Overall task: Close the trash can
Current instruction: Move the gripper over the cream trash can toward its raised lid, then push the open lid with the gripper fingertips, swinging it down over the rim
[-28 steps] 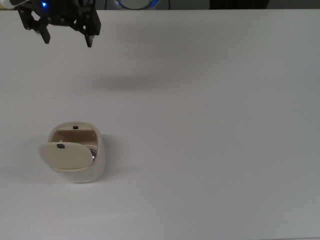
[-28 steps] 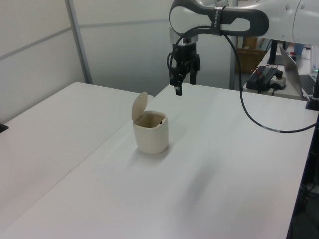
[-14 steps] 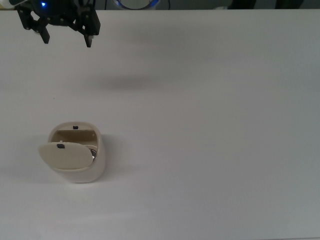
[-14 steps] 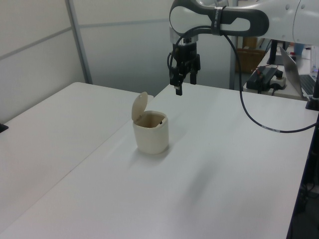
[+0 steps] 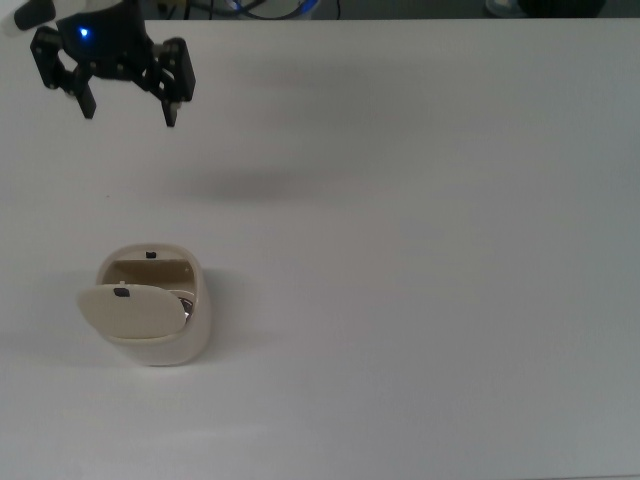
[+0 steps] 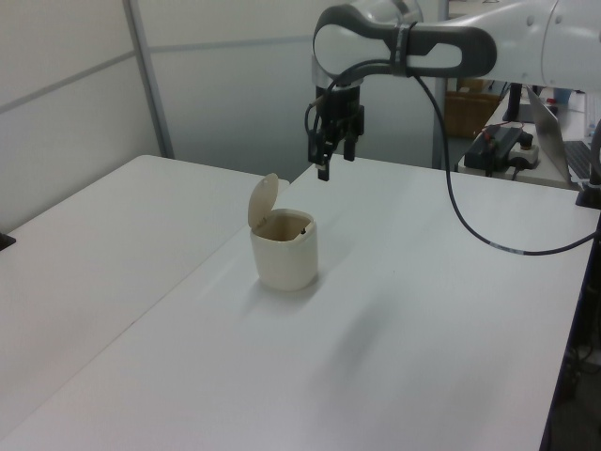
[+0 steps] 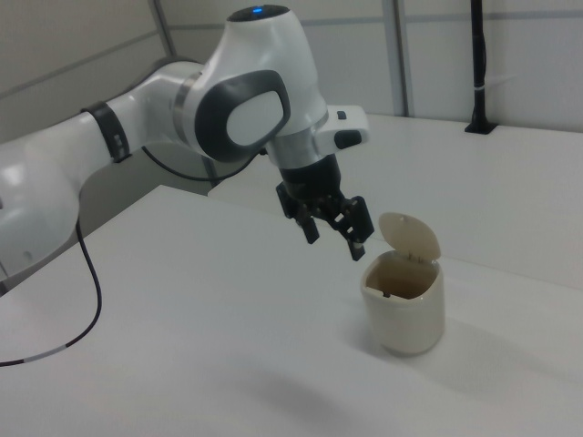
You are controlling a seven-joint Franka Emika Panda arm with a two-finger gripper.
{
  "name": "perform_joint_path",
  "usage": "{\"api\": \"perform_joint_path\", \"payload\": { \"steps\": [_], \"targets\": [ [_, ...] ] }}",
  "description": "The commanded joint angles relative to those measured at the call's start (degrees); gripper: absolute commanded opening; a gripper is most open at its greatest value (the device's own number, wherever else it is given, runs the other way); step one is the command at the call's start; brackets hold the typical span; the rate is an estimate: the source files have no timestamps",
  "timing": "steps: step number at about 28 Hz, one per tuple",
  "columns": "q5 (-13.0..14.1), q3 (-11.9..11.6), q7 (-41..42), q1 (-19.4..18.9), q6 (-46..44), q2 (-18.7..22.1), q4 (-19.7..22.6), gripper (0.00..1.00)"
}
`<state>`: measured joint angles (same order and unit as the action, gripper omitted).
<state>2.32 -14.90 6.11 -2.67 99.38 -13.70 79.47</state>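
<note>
- High over the white table [image 5: 420, 250], at about eleven o'clock in the top view, the gripper [image 5: 128, 108] hangs with its two fingers spread wide apart and nothing between them.
- From there the trash can [image 5: 160, 335] sits toward six o'clock in the top view, well apart from the gripper and standing upright on the table.
- Its lid [image 7: 410, 236] is swung up on the hinge, nearly upright, leaving the mouth uncovered; a small black tab [image 5: 121, 292] shows on it.
- Judging by its thin cream plastic, the can is probably light, stiff and smooth, so a sideways shove could slide or tip it.
- No grip seems needed: a finger pressed against the lid's outer face near its free edge, pushing down toward the rim, should fold it shut.
</note>
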Motion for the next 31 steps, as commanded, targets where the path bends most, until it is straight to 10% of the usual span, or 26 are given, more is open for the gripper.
{"api": "perform_joint_path", "payload": {
  "steps": [1, 17, 31],
  "targets": [
    [0.58, -0.04, -5.73, -0.41, 7.82, -2.81, 0.69, 0.90],
    [-0.13, 1.54, -10.85, -1.02, 18.83, -7.39, 0.42, 0.30],
    [-0.30, 3.12, -11.64, -1.20, 34.91, -8.36, -0.45, 0.15]
  ]
}}
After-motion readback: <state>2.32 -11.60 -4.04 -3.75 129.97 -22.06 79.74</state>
